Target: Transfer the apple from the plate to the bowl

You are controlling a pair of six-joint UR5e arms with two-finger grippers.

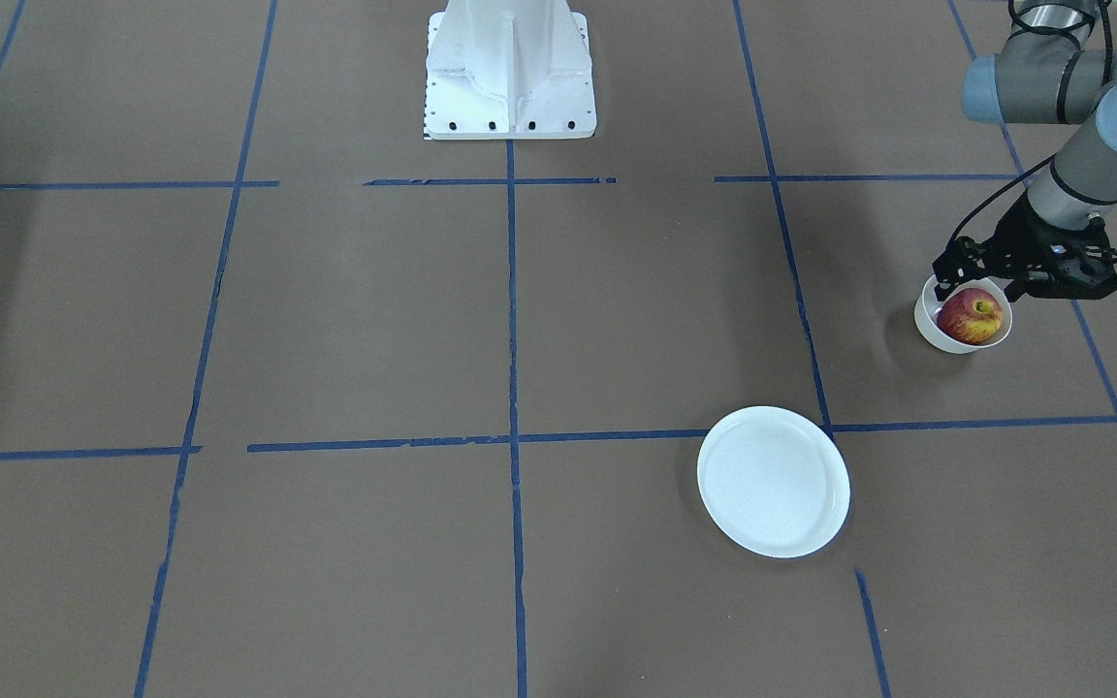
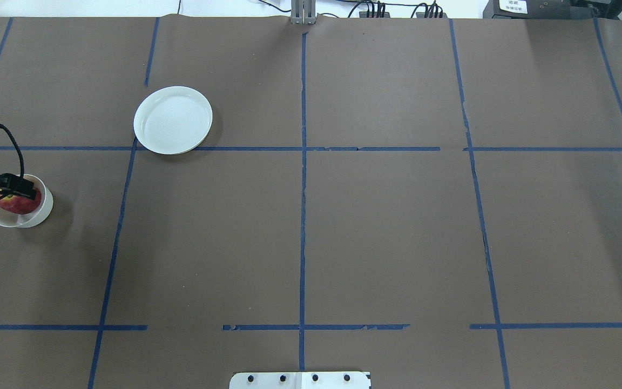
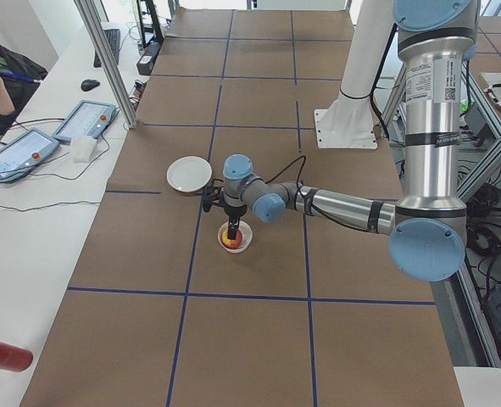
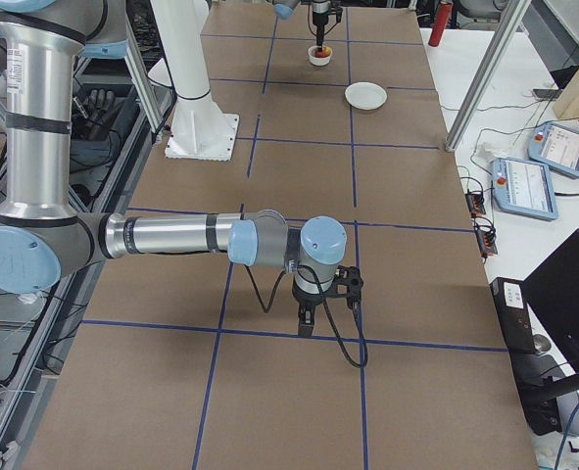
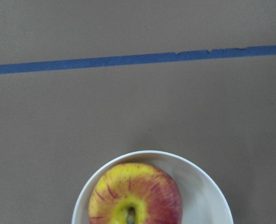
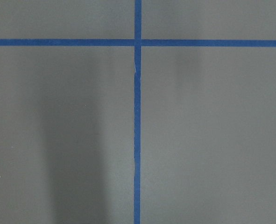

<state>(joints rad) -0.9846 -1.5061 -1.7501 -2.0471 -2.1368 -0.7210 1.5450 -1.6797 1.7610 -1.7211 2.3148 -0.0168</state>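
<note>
The red and yellow apple (image 1: 971, 317) sits in the small white bowl (image 1: 929, 325) on my left side. They also show in the overhead view, the apple (image 2: 17, 206) in the bowl (image 2: 41, 212), and in the left wrist view, the apple (image 5: 135, 196) in the bowl (image 5: 208, 198). My left gripper (image 1: 983, 283) hangs just over the apple with its fingers spread to either side, open. The white plate (image 1: 774, 482) lies bare on the table, apart from the bowl. My right gripper (image 4: 313, 313) shows only in the exterior right view; I cannot tell its state.
The brown table is marked with blue tape lines (image 1: 512, 291). The robot's white base (image 1: 510, 68) stands at the middle of the robot's side. Tablets (image 3: 85, 119) and cables lie on the white bench beyond the table.
</note>
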